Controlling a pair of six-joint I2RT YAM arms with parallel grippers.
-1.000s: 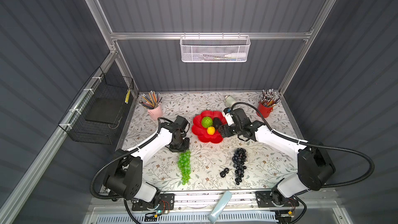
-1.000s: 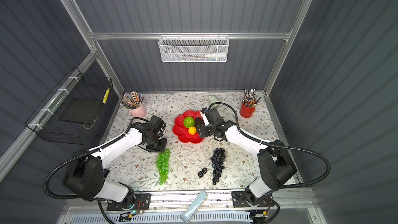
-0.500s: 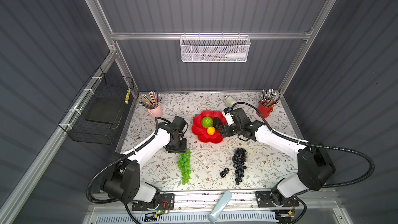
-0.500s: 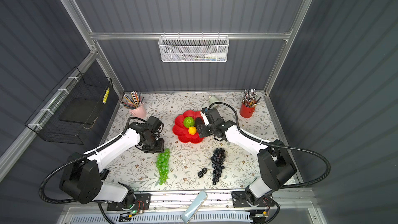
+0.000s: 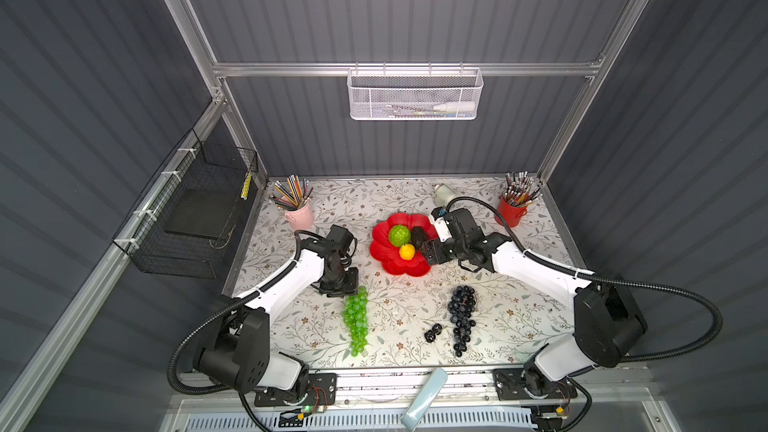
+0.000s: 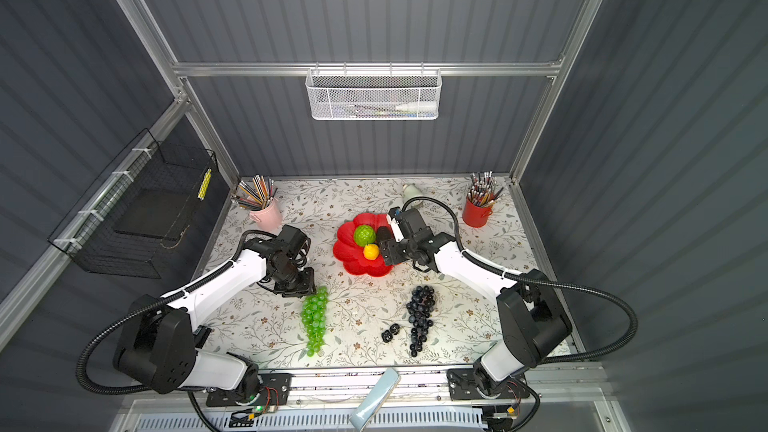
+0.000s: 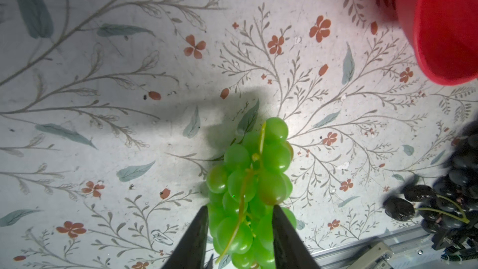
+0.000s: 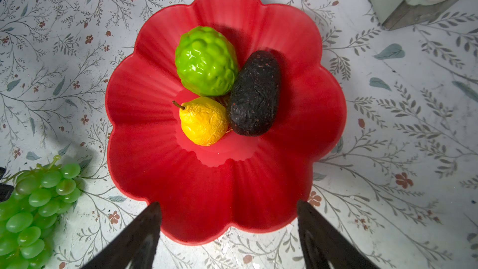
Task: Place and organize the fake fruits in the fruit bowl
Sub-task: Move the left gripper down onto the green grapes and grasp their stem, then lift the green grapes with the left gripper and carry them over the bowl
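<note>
Lying on the table near the red flower-shaped fruit bowl (image 5: pixel 390 263), the green grape bunch (image 5: pixel 355 322), judged light, limp and slippery, is best taken at its stem end, where it is straddled by the half-closed left gripper (image 7: pixel 240 207), a firm hold not being confirmable, while the right gripper (image 8: pixel 228 203) is seen wide open and empty

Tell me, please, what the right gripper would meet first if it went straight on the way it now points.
Most likely the fruit bowl: the open right gripper points down at its near petals, short of the yellow fruit. How high it stands above the rim is unclear.
</note>
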